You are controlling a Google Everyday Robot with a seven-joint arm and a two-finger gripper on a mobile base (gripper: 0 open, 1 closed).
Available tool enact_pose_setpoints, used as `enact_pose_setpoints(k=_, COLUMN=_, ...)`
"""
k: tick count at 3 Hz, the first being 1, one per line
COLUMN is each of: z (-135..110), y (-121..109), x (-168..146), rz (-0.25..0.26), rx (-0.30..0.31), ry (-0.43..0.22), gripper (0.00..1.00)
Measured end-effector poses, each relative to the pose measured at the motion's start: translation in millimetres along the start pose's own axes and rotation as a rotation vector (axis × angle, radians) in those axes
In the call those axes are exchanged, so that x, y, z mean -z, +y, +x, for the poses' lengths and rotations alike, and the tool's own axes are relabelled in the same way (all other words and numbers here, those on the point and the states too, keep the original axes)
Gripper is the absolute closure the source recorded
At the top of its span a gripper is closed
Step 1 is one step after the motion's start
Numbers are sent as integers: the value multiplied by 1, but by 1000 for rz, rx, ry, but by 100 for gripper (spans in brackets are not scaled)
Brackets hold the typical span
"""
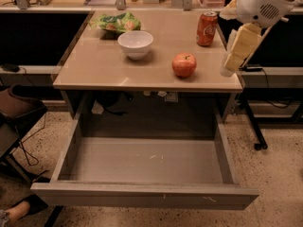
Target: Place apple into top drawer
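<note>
The red-orange apple sits on the tan tabletop near its front right, upright with its stem up. The top drawer is pulled fully out below the table, grey and with nothing inside. My gripper hangs at the table's right edge, to the right of the apple and well above the tabletop, with its pale fingers pointing down. It holds nothing.
A white bowl stands left of the apple. A red soda can stands behind the apple at the right. A green snack bag lies at the back left. A dark chair stands at the left.
</note>
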State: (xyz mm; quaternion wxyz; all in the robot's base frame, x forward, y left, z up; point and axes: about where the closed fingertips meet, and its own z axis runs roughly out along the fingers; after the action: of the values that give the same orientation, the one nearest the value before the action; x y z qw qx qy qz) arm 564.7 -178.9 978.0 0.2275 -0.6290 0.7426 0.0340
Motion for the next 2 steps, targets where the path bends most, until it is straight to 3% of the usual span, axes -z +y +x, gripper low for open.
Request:
enact_pose_setpoints(k=1, z=-19, y=-39, x=-47, rz=-58, rx=0, ry=-104, gripper=0)
enact_pose_setpoints(k=2, z=-22, y=-56, x=-97, rz=-133, rx=-24, ry=-152, gripper=0)
